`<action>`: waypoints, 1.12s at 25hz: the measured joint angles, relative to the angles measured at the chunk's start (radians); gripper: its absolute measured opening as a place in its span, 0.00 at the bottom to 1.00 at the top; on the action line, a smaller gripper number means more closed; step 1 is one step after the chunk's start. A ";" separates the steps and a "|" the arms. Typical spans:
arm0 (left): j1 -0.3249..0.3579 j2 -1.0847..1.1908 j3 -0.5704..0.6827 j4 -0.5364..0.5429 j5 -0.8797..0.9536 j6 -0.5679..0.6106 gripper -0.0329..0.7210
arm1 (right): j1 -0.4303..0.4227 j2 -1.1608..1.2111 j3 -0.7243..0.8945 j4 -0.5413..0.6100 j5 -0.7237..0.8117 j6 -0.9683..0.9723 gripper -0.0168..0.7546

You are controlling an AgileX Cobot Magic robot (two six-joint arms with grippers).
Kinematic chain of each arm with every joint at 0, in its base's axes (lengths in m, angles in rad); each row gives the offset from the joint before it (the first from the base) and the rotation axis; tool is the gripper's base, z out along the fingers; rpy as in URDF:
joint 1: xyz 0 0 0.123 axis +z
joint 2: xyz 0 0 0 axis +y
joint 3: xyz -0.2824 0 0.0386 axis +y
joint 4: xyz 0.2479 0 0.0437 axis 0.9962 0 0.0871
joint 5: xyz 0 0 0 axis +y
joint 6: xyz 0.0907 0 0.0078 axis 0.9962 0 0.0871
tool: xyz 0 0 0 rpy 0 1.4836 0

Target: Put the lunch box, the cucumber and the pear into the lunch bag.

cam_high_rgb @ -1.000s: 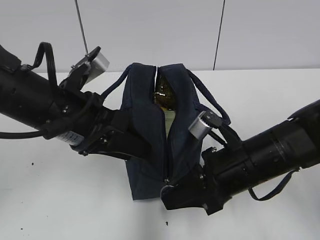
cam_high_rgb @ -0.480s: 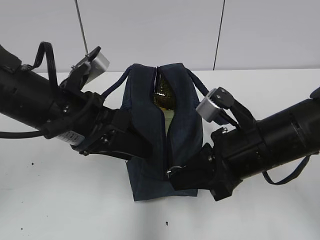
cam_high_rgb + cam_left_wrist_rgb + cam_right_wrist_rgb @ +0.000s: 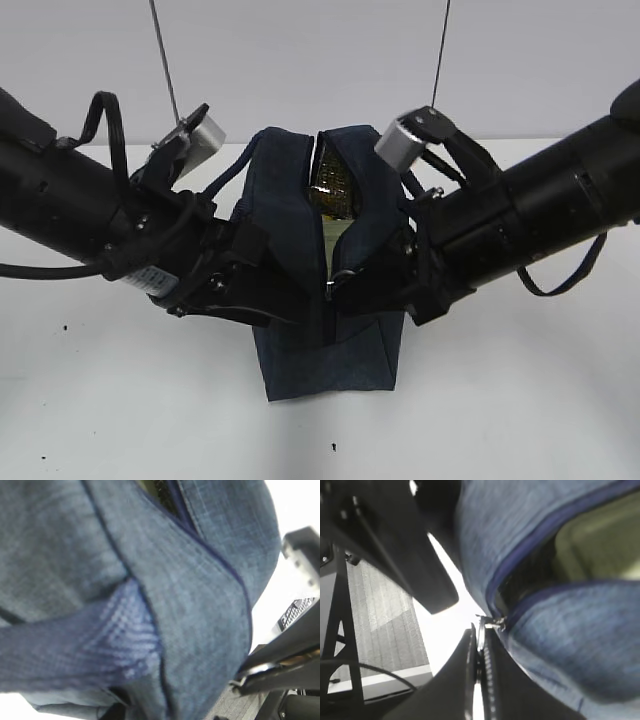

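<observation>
The dark navy lunch bag (image 3: 330, 350) stands upright on the white table. My left gripper (image 3: 285, 300) is part open at the fabric of its left side; in the left wrist view the bag (image 3: 200, 580) fills the frame and hides the jaws. My right gripper (image 3: 338, 285) is shut on the metal zipper ring pull (image 3: 482, 625), halfway up the bag's front seam. Through the open upper slit I see a pale green lunch box lid (image 3: 334, 235), also in the right wrist view (image 3: 600, 535), and a glossy yellow-brown thing (image 3: 330, 185) above it. The cucumber is hidden.
The two loop handles (image 3: 235, 175) hang at the bag's sides. Both black arms crowd close against the bag. The white table (image 3: 120, 420) stretches to a pale back wall. A strap (image 3: 560, 270) loops under the right arm.
My right gripper has moved up the bag's front seam with the zipper pull, from near the bottom to mid-height. The seam below it is now closed. The left gripper has stayed part open.
</observation>
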 joint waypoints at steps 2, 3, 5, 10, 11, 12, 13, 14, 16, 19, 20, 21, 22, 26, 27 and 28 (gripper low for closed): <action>0.000 0.000 -0.001 0.000 -0.001 0.000 0.48 | 0.000 0.000 -0.035 -0.018 0.007 0.022 0.03; 0.000 0.000 -0.001 0.000 -0.003 0.000 0.48 | 0.000 0.000 -0.049 -0.023 0.010 0.030 0.03; 0.000 0.000 -0.001 -0.001 -0.008 0.000 0.48 | 0.000 0.000 -0.079 -0.031 0.015 0.043 0.03; 0.000 0.000 -0.001 -0.003 -0.034 0.000 0.47 | 0.000 0.000 -0.102 -0.043 0.019 0.047 0.03; 0.000 0.000 -0.001 -0.003 -0.041 0.000 0.47 | 0.000 0.000 -0.104 -0.044 0.019 0.049 0.03; 0.000 0.000 -0.001 -0.004 -0.044 0.000 0.45 | 0.000 0.000 -0.104 -0.044 0.019 0.049 0.03; 0.000 0.000 -0.001 -0.005 -0.048 0.000 0.44 | 0.000 0.000 -0.104 -0.044 0.019 0.049 0.03; 0.000 0.001 -0.001 -0.005 -0.051 0.000 0.41 | 0.000 0.000 -0.104 -0.044 0.019 0.049 0.03; 0.000 0.006 -0.001 -0.009 -0.056 0.000 0.36 | 0.000 0.000 -0.104 -0.044 0.013 0.049 0.03; 0.000 0.007 -0.001 -0.011 -0.065 0.000 0.28 | 0.000 0.000 -0.104 -0.044 -0.001 0.049 0.03; 0.000 0.007 -0.001 -0.011 -0.066 0.000 0.25 | 0.000 0.000 -0.104 -0.042 -0.008 0.049 0.03; 0.000 0.007 -0.001 -0.011 -0.067 0.000 0.23 | 0.000 0.000 -0.104 -0.038 -0.015 0.049 0.03; 0.000 0.007 -0.001 -0.011 -0.068 0.000 0.20 | 0.000 0.000 -0.104 -0.031 -0.023 0.049 0.03; 0.000 0.007 -0.001 -0.011 -0.072 0.000 0.09 | 0.000 0.000 -0.104 -0.013 -0.046 0.049 0.03; 0.000 0.007 -0.001 -0.011 -0.073 0.000 0.06 | 0.000 0.000 -0.106 -0.013 -0.051 0.049 0.03; 0.000 0.007 -0.001 -0.012 -0.074 0.000 0.05 | 0.000 0.000 -0.109 -0.013 -0.056 0.049 0.03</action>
